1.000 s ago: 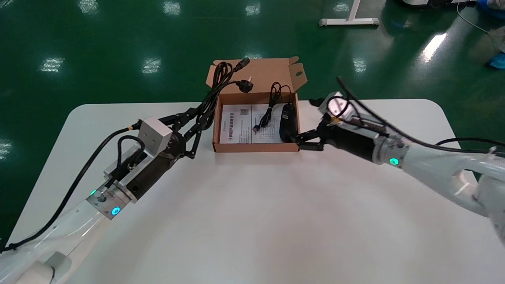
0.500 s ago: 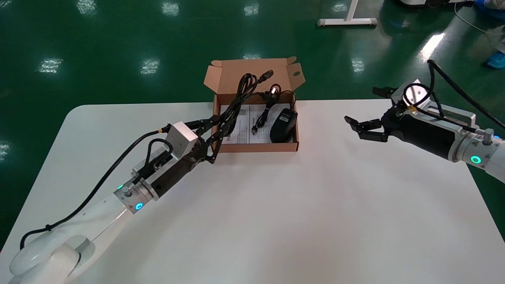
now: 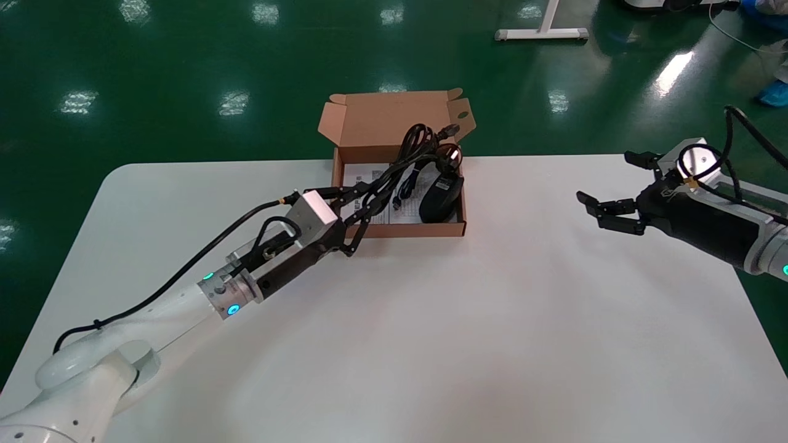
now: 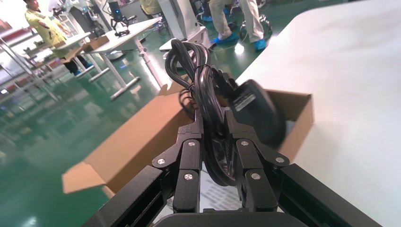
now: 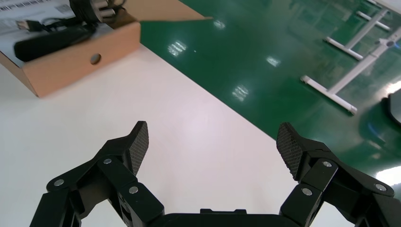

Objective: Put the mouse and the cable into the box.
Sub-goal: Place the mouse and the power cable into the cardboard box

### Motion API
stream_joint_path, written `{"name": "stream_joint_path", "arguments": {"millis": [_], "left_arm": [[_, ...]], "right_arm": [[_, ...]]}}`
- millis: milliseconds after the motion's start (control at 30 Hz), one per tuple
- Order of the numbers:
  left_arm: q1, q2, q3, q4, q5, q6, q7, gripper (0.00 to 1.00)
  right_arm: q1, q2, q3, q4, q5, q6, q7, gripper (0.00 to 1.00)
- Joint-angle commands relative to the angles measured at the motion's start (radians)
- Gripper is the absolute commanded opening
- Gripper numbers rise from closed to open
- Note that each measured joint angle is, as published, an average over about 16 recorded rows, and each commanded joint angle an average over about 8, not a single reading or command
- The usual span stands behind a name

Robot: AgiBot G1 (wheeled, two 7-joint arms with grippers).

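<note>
Head view first: where's the cable (image 3: 414, 144)?

My left gripper (image 3: 371, 203) is clamped tight on the cable, holding it over the box (image 3: 400, 231) at the table's (image 3: 431, 338) far edge.

And the mouse (image 3: 441, 195)?

Inside the box, by its right wall. My right gripper (image 3: 606, 177) hovers wide open, empty, near the table's right edge.

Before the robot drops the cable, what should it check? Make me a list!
1. Mouse inside the box: ok, it lies by the right wall.
2. Cable held: ok, the left gripper is shut on it.
3. Cable above the box: ok, the bundle hangs over the inside.
4. Whole cable will land inside: cannot tell.
5. Lid open: ok, it stands up at the back.
6. Right gripper out of the way: ok, open, over the table, away from the box.
</note>
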Motion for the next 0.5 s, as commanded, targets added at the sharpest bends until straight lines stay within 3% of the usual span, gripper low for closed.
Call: {"name": "stream_joint_path", "arguments": {"millis": [33, 467, 500], "left_arm": [[-0.023, 0.005, 0.002, 0.033, 0.006, 0.006, 0.029, 0.00], [-0.113, 0.013, 0.019, 0.200, 0.047, 0.025, 0.198, 0.00], [-0.116, 0.014, 0.017, 0.211, 0.045, 0.026, 0.206, 0.05]], "right_arm": [[-0.003, 0.009, 0.002, -0.001, 0.003, 0.000, 0.002, 1.00], [-0.033, 0.034, 0.012, -0.005, 0.017, 0.003, 0.014, 1.00], [-0.035, 0.035, 0.013, -0.004, 0.018, 0.003, 0.015, 1.00]]}}
